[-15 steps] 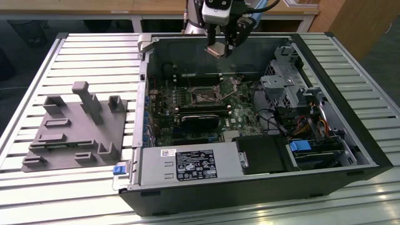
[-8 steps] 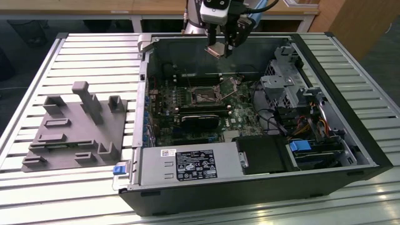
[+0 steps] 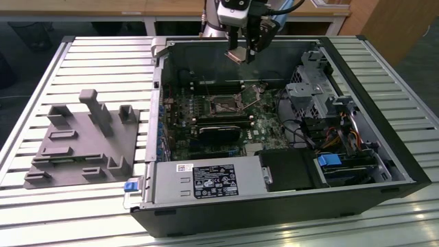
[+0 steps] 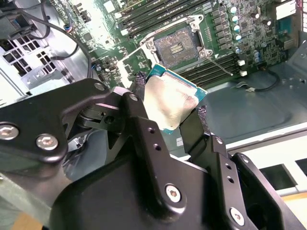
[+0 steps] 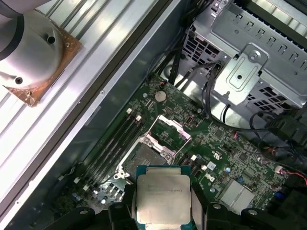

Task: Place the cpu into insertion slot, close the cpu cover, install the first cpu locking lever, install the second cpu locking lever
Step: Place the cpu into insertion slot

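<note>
Second wrist view: the gripper (image 4: 170, 96) clamps the cpu (image 4: 172, 103) by two opposite edges, metal face bare, likely to carry it level for seating. It hangs above the slot (image 4: 175, 45), well apart. The cover (image 5: 171, 125) stands raised, leaving it open. The case (image 3: 274, 211) lies on a slatted metal table (image 3: 96, 51) beside a grey fixture (image 3: 82, 144), with wooden furniture (image 3: 370, 15) behind.

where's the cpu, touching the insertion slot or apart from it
Apart. The exterior view shows the cpu held high, with a plain open gap down to the insertion slot.
</note>
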